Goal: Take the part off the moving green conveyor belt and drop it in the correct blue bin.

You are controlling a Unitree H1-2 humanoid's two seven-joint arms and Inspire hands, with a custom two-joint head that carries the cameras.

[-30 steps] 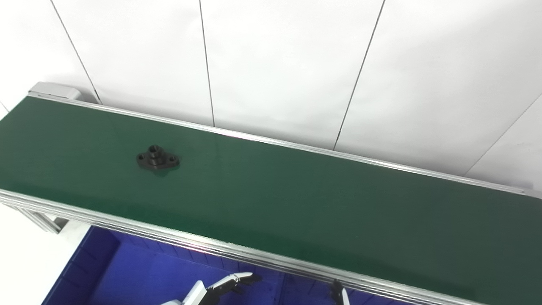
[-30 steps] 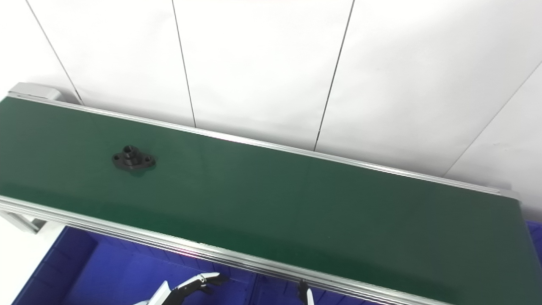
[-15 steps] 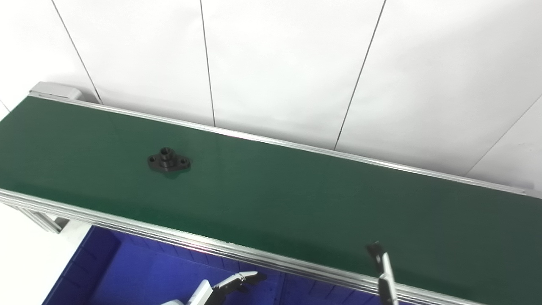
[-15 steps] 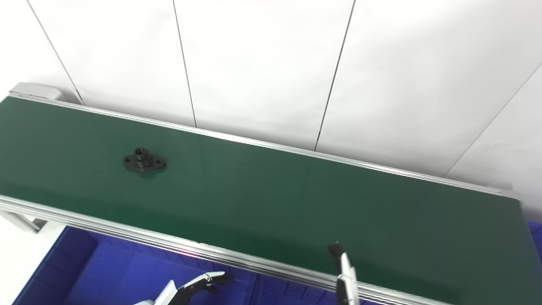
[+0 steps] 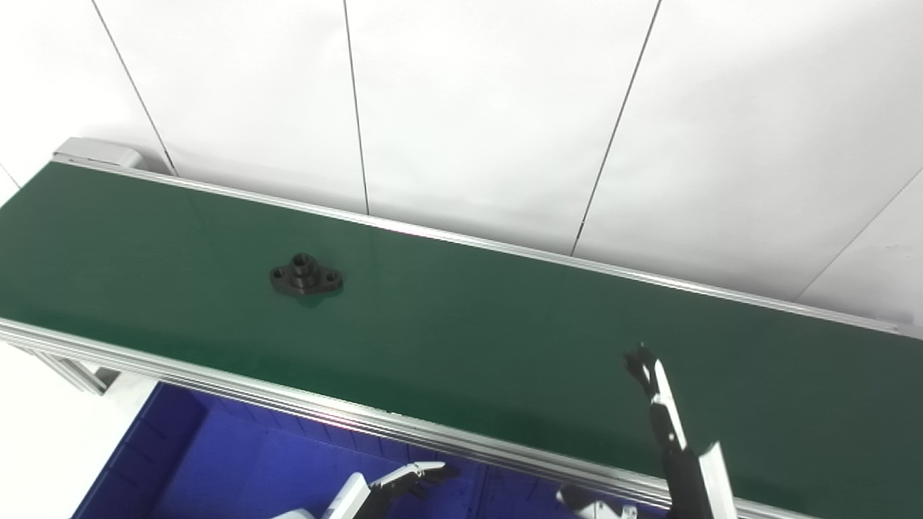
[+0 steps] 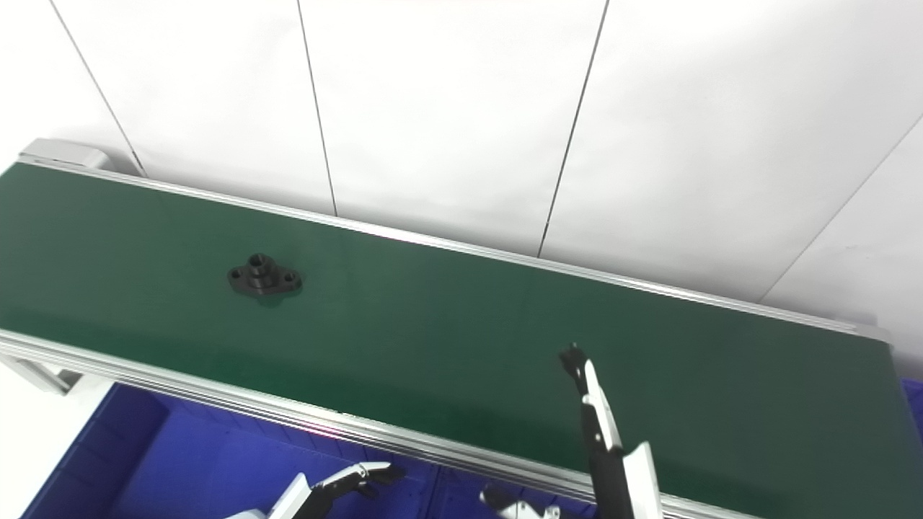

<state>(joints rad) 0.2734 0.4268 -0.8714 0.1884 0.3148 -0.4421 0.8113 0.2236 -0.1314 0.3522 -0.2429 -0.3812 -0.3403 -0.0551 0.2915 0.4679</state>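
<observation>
**Hands mostly cut off at the bottom edge; flange part alone on the belt**

Fingers are nearly all that shows of either hand. The left hand (image 5: 404, 481) enters at the lower edge over the blue bin (image 5: 216, 461), with only its dark-tipped fingers (image 5: 425, 472) and a bit of white palm in view; they reach forward, slightly curled and close together, holding nothing. The right hand (image 5: 667, 432) is cropped at the wrist: one long finger (image 5: 652, 382) points up over the green conveyor belt (image 5: 505, 339), a stubby digit pokes out low to its left, and the remainder lies below the frame, so I cannot tell whether it is spread or pressed together. Part of the bin's interior shows below the belt's aluminium rail (image 5: 324, 411).

The black flange part (image 5: 306, 274), a flat base with two bolt holes and a raised hub, lies on the belt well to the left of and beyond the right hand's fingertip, and beyond the left hand across the rail, touching neither.

Compared with a second ago, the part has ridden rightward along the belt, closer to the right hand. That hand has risen from a bare fingertip at the bottom edge to well over the belt. The left hand has barely shifted.
</observation>
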